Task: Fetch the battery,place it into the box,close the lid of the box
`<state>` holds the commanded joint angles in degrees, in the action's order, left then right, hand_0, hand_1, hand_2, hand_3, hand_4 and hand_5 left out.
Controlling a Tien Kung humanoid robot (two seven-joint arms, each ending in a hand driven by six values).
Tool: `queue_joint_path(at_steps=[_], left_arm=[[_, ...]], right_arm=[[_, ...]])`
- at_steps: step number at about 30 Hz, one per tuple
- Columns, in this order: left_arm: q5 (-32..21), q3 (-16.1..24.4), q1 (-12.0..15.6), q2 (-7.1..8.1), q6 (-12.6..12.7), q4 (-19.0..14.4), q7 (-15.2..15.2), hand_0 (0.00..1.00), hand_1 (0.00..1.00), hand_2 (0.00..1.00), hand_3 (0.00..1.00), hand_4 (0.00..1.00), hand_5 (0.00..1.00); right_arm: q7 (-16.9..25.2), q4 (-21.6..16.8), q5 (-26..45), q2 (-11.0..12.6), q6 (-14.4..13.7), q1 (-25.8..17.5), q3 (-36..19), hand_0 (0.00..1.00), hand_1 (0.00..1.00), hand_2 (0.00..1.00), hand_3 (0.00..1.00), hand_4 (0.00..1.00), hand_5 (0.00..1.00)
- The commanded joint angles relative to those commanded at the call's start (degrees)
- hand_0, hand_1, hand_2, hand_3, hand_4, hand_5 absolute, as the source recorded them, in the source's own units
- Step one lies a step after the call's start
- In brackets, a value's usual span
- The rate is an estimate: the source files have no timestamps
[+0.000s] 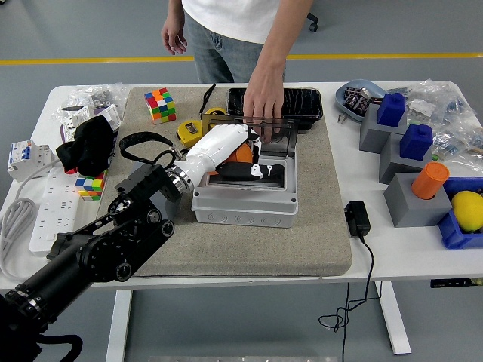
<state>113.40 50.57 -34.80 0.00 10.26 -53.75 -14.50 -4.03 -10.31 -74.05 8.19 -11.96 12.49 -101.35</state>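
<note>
Now left hand (249,167) holds battery (243,155) (mostly hidden) inside box (245,197).

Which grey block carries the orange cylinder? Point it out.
The nearest of the three grey blocks at the table's right, beside the blue bin; the orange cylinder stands on it. The two farther grey blocks carry blue pieces instead.

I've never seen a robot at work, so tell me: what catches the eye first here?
The robot's left hand, white on a black arm, reaches into the open grey plastic box at mid-table on the beige mat. Opposite, a person's hand rests on the box's clear lid. On the right stand blue and grey blocks.
</note>
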Motion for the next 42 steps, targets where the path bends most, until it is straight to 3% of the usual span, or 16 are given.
queue_joint_path(at_steps=[10, 11, 16, 17, 22, 23, 34, 36, 40, 41, 42], left_arm=[[0.7, -0.1, -0.1, 0.00, 0.3, -0.1, -1.1, 0.073, 0.002, 0.041, 0.039, 0.977, 0.812], [0.7, -0.1, -0.1, 0.00, 0.3, -0.1, -1.3, 0.151, 0.087, 0.121, 0.127, 0.988, 0.820], [1.1, 0.1, 0.1, 0.00, -0.8, 0.1, -1.4, 0.151, 0.087, 0.121, 0.127, 0.988, 0.820], [1.3, 0.1, 0.2, 0.00, -1.1, 0.1, -1.3, 0.195, 0.316, 0.322, 0.339, 0.998, 0.826], [1.5, 0.1, 0.3, 0.00, -1.8, 0.2, -1.3, 0.195, 0.316, 0.322, 0.339, 0.998, 0.826], [1.5, 0.1, 0.3, 0.00, -1.9, 0.2, -1.3, 0.244, 0.495, 0.519, 0.499, 0.998, 0.840], [1.4, 0.0, 0.5, 0.00, -2.6, -0.4, -1.3, 0.268, 0.547, 0.551, 0.528, 0.998, 0.838], [1.4, 0.1, 0.5, 0.00, -4.1, -1.4, -0.6, 0.290, 0.584, 0.577, 0.544, 0.998, 0.877], [-4.2, -0.3, 0.4, 0.00, -11.4, -5.2, 2.9, 0.290, 0.584, 0.577, 0.544, 0.998, 0.877], [-6.1, -0.2, 0.4, 0.02, -13.7, -6.4, 3.5, 0.498, 0.646, 0.614, 0.588, 0.998, 0.998], [-6.9, -0.1, 0.4, 0.05, -16.0, -7.3, 3.9, 0.498, 0.646, 0.614, 0.588, 0.998, 0.998]], right_arm=[[0.0, 0.0, -0.1, 0.0, 0.0, 0.0, 0.0, 0.954, 0.899, 0.822, 0.841, 0.998, 0.998], [0.0, 0.0, 0.0, 0.0, 0.0, 0.0, 0.0, 0.954, 0.899, 0.822, 0.841, 0.998, 0.998], [0.0, 0.0, 0.1, 0.0, 0.0, 0.0, 0.3, 0.954, 0.899, 0.822, 0.841, 0.998, 0.998], [0.0, 0.0, 0.2, 0.1, 0.0, 0.0, 0.3, 0.954, 0.898, 0.822, 0.841, 0.998, 0.998], [-0.1, 0.0, 0.2, 0.1, 0.0, -0.1, 0.4, 0.954, 0.898, 0.822, 0.841, 0.998, 0.998], [-0.2, 0.0, 0.1, 0.1, 0.0, -0.1, 0.3, 0.954, 0.899, 0.822, 0.841, 0.998, 0.998], [-0.1, 0.0, 0.3, 0.1, 0.0, -0.2, 0.6, 0.954, 0.898, 0.821, 0.840, 0.998, 0.998], [-0.1, 0.0, 0.4, 0.1, 0.0, -0.2, 0.6, 0.954, 0.898, 0.822, 0.840, 0.998, 0.998], [-0.2, 0.0, 0.4, 0.1, 0.1, -0.2, 0.4, 0.954, 0.898, 0.822, 0.840, 0.998, 0.998], [-0.2, 0.0, 0.3, 0.1, 0.1, -0.1, 0.4, 0.953, 0.898, 0.822, 0.840, 0.998, 0.998], [-0.2, 0.0, 0.3, 0.1, 0.2, -0.1, 0.3, 0.953, 0.898, 0.822, 0.840, 0.998, 0.998]])
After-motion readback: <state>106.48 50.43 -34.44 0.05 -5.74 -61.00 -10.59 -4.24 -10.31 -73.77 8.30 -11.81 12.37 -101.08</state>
